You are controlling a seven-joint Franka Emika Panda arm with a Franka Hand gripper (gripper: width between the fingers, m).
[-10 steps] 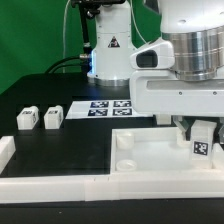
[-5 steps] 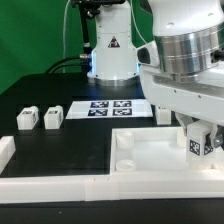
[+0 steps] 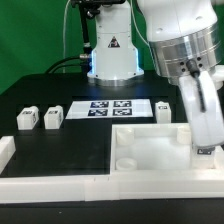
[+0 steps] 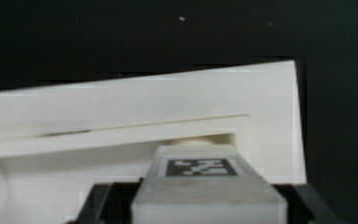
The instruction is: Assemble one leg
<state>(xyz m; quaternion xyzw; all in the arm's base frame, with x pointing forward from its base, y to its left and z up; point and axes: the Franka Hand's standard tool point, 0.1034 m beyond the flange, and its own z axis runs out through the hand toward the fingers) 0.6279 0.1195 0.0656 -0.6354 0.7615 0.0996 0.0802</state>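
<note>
My gripper [image 3: 206, 148] is tilted over the exterior view's right and is shut on a leg [image 3: 205, 152], a small white block with a tag. The leg hangs at the right near corner of the large white tray-like piece [image 3: 150, 165], by a round socket; contact cannot be told. In the wrist view the leg [image 4: 202, 185] sits between the dark fingers [image 4: 115, 203] of my gripper [image 4: 202, 208], with the white tray-like piece [image 4: 123, 115] behind it. Two more legs [image 3: 27, 119] [image 3: 52, 116] stand at the left, and a third [image 3: 163, 110] stands behind the tray-like piece.
The marker board [image 3: 108, 107] lies flat at mid-table in front of the robot base [image 3: 110, 55]. A white raised rail [image 3: 40, 184] runs along the front edge, with a short upright end [image 3: 5, 150] at the left.
The arm has tilted over at the exterior view's right. The held leg has barely moved at the tray-like piece's right near corner.
</note>
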